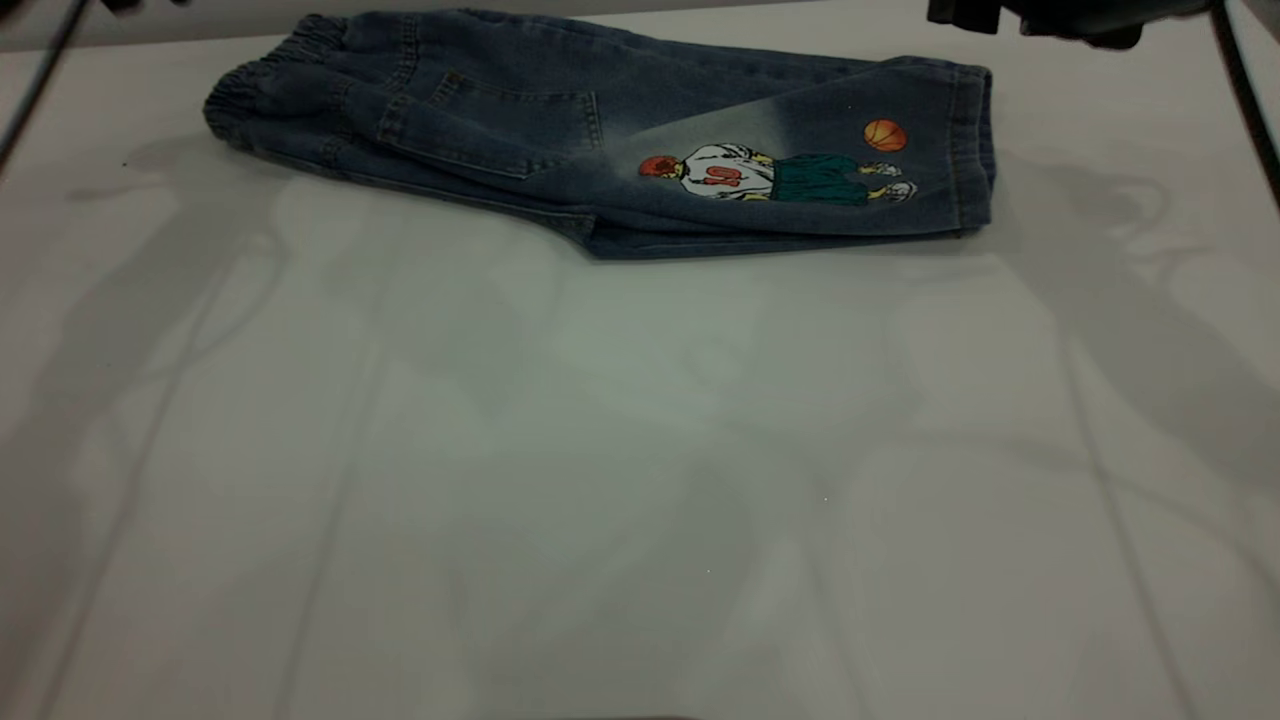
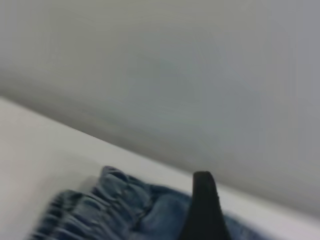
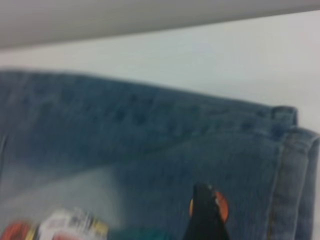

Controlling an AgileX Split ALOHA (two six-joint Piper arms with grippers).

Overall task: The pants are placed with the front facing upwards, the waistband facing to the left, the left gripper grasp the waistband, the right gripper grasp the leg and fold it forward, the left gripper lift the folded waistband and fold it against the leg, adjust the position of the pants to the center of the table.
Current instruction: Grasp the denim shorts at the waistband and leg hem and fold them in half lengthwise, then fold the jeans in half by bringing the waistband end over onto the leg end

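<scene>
Hovering left tool (image 2: 204, 210) over waistband (image 1: 270, 85): you are needing deep bite through both layers. Tool openings: cannot tell.

dim, even light; soft arm shadows spread across the table (image 1: 640, 480) below the pants (image 1: 600, 130); both wrist views blur.

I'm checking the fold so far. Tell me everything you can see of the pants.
The pants are short, blue washed denim, folded lengthwise so one leg lies over the other. The ruched elastic waistband points left; a patch pocket faces up. The upper leg shows a basketball-player print, an orange ball and a stitched hem at right. They lie flat at the far edge of the white table; nothing grips them.
</scene>
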